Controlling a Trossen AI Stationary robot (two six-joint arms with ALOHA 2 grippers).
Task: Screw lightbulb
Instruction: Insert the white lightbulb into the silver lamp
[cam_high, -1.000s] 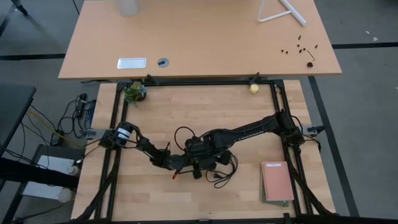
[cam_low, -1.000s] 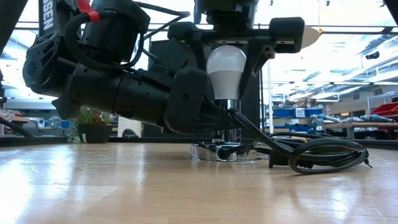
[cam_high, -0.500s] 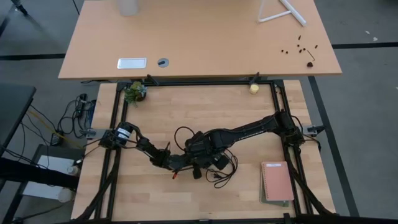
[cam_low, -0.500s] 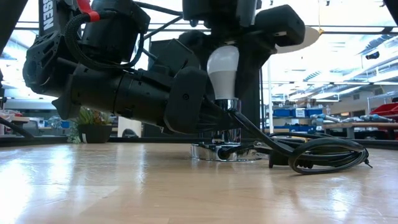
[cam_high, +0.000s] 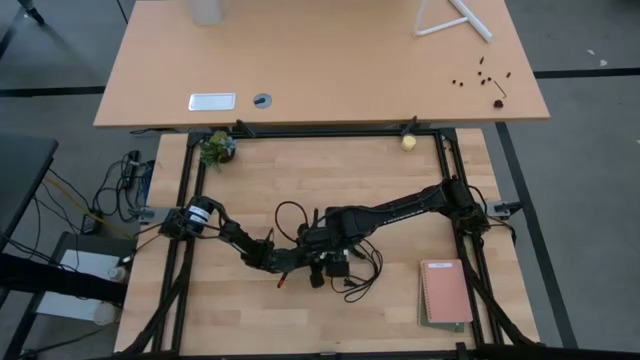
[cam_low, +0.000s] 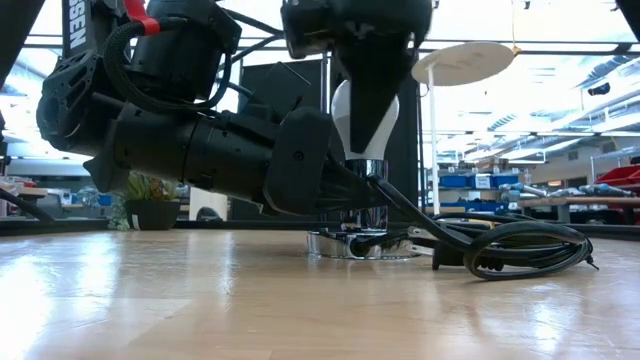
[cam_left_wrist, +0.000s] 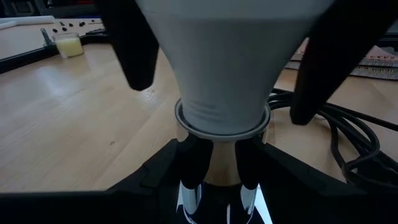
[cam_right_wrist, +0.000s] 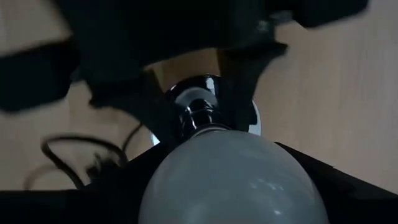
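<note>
The white lightbulb (cam_low: 365, 125) stands upright with its base in the chrome neck (cam_left_wrist: 219, 163) of the round silvery socket disc (cam_low: 362, 243), at the table's middle (cam_high: 325, 258). The disc lies flat on the table, and its black cord (cam_low: 510, 245) is coiled beside it. My right gripper (cam_low: 366, 95) comes down from above and is shut on the bulb. My left gripper (cam_low: 352, 192) reaches in level from the table's left and is shut on the socket's neck. From above, both grippers hide the bulb. My left gripper pinches the socket's chrome neck (cam_left_wrist: 211, 177), just under the bulb, between its two fingers (cam_left_wrist: 186, 158). The fingers come level from the table's left, low over the wood. The socket disc stays flat on the table. My right gripper holds the bulb's wide upper part (cam_left_wrist: 186, 37) between its two fingers (cam_left_wrist: 135, 53), one on each side. The fingers point down from above. The bulb stands upright, its base in the socket.
A pinkish notebook (cam_high: 445, 292) lies at the near right. A small potted plant (cam_high: 217, 148) and a small glass with something yellowish in it sit at the far edge by the black frame rail. The cord loops (cam_high: 358, 275) lie just near of the socket.
My right gripper has turned about a quarter turn around the upright bulb, staying over it: its fingers stood left and right of the bulb in the low view and now one stands in front. The bulb and socket have stayed in place.
</note>
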